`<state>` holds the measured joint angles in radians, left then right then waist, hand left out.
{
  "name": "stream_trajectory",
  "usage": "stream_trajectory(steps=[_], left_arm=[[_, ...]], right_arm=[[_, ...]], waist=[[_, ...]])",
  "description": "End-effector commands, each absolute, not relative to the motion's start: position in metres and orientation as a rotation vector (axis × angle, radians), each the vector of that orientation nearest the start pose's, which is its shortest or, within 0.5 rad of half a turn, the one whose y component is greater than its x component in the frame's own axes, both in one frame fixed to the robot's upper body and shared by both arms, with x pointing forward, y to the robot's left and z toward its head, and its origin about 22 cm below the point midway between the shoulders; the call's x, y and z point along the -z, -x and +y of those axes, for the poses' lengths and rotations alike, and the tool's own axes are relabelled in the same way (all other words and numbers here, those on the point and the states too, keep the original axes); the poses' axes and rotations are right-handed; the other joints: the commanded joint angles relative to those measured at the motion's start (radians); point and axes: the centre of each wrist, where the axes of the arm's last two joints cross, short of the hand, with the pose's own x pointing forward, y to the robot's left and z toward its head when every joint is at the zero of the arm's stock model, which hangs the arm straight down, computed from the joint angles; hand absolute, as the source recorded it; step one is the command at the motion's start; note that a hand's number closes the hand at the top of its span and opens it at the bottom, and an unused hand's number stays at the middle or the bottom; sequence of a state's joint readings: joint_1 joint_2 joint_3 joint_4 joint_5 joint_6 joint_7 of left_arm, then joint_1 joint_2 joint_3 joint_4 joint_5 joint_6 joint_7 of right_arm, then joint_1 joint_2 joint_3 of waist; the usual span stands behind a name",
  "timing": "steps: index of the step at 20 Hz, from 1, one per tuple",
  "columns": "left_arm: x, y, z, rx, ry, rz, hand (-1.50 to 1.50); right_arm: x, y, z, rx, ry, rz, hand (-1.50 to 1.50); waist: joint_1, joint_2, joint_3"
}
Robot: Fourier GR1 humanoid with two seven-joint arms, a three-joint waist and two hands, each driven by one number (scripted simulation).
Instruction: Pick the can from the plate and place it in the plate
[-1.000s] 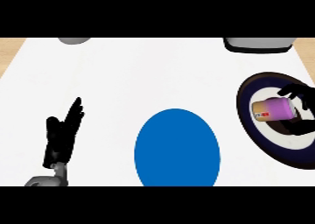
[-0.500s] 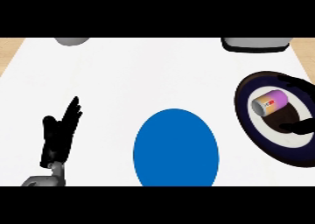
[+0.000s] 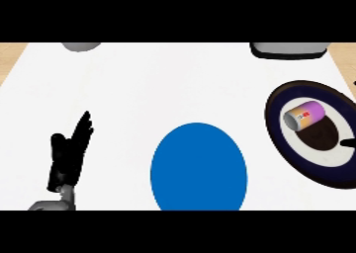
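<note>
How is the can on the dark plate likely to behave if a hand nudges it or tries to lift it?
The can lies on its side on the dark plate, so a nudge would probably roll it. Its smooth round wall may slip between fingers. It looks stiff, so it should keep its shape when gripped.

Counter [image 3: 159, 84]: white top, with a wood-coloured strip showing at its left and right edges.
Grey object [image 3: 81, 46]: far edge, left, cut off by the view.
Dark grey object [image 3: 289, 49]: far edge, right, partly cut off.

Can [image 3: 305, 114] on side in dark plate [image 3: 283, 101]; blue plate [image 3: 199, 168] nearby.
</note>
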<state>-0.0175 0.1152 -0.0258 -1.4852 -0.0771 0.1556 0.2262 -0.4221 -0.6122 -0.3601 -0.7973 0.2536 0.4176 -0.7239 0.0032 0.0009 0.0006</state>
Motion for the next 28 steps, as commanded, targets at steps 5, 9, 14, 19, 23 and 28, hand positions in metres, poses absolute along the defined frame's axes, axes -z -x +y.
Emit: stream_trajectory(steps=[5,9,14,19,23,28], left_arm=[[0.022,-0.249,0.244,0.034,-0.234,-1.295,0.0],[0.004,-0.248,0.248,0.051,-0.221,-1.297,0.0],[0.002,-0.257,0.251,0.044,-0.24,-1.279,0.0],[0.002,-0.263,0.233,0.047,-0.259,-1.31,0.0],[0.012,-0.25,0.241,0.036,-0.235,-1.277,0.0],[0.002,-0.237,0.245,0.047,-0.217,-1.304,0.0]], right_arm=[[-0.057,-0.293,-0.502,-0.511,0.112,-1.884,-1.5],[-0.042,-0.286,-0.503,-0.522,0.119,-1.917,-1.5],[-0.023,-0.289,-0.489,-0.546,0.158,-1.893,-1.5],[-0.017,-0.284,-0.5,-0.531,0.242,-1.849,-1.5],[-0.017,-0.292,-0.492,-0.543,0.292,-1.862,-1.5],[-0.005,-0.282,-0.501,-0.541,0.337,-1.822,-1.5]], waist=[[0.009,0.004,0.001],[0.018,0.005,0.002],[0.01,0.003,0.001],[0.009,0.004,0.001],[0.009,0.002,0.001],[0.024,0.006,0.002]])
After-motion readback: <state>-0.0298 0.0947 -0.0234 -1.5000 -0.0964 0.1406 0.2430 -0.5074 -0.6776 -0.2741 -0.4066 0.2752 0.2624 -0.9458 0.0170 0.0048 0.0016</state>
